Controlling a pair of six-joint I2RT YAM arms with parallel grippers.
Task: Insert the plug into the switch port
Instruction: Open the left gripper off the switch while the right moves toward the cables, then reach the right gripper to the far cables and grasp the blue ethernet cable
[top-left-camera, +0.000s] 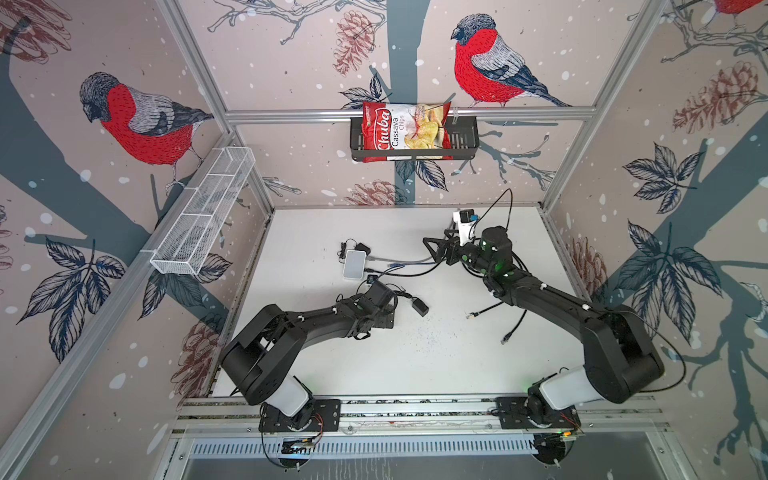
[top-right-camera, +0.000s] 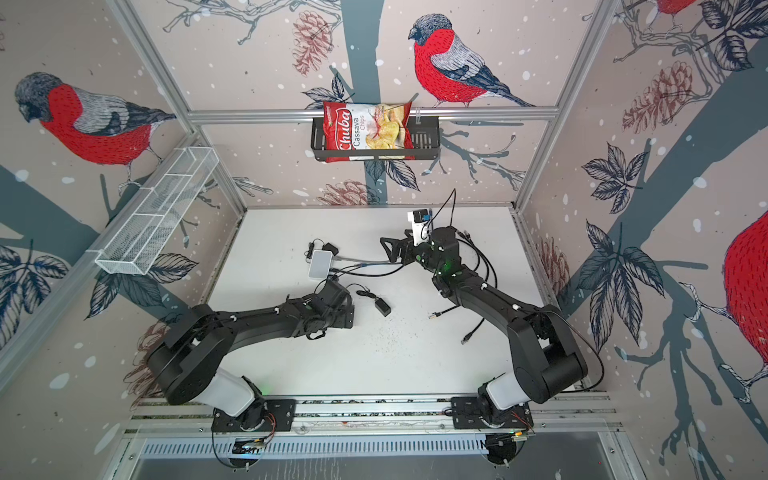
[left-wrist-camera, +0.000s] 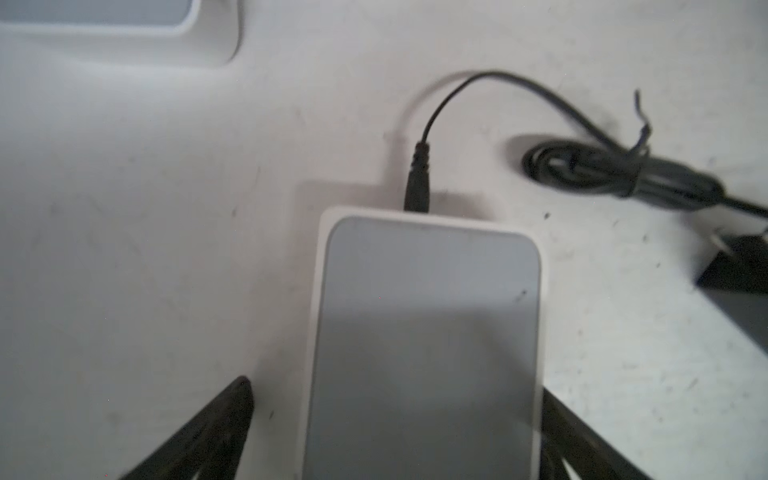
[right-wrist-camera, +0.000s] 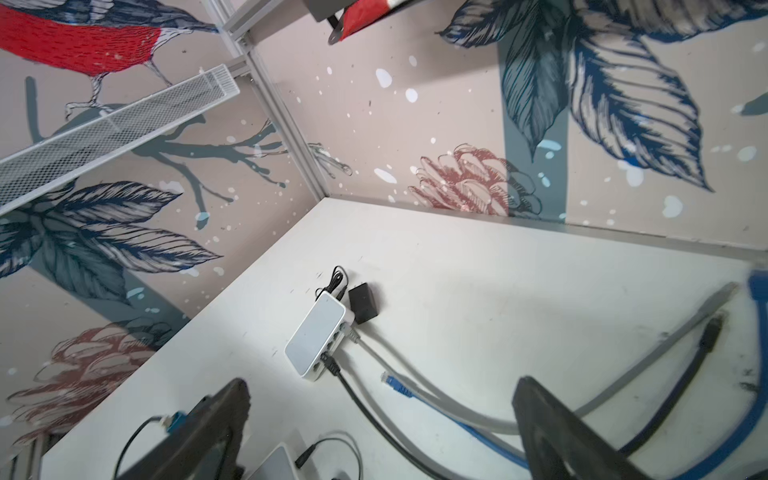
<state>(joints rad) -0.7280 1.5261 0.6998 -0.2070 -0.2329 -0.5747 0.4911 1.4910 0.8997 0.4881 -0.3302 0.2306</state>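
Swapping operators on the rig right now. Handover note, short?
Left tool: open, straddling a second white box with a power lead in it; no grip.
Right tool: open, empty, facing the switch.
Switch: flat on the table, grey cable and black cable plugged in.
Blue plug: loose on the table beside the ports, probably the one to insert.
Done: two ports filled. Left: pick the blue plug, line it up with a free port, push home.
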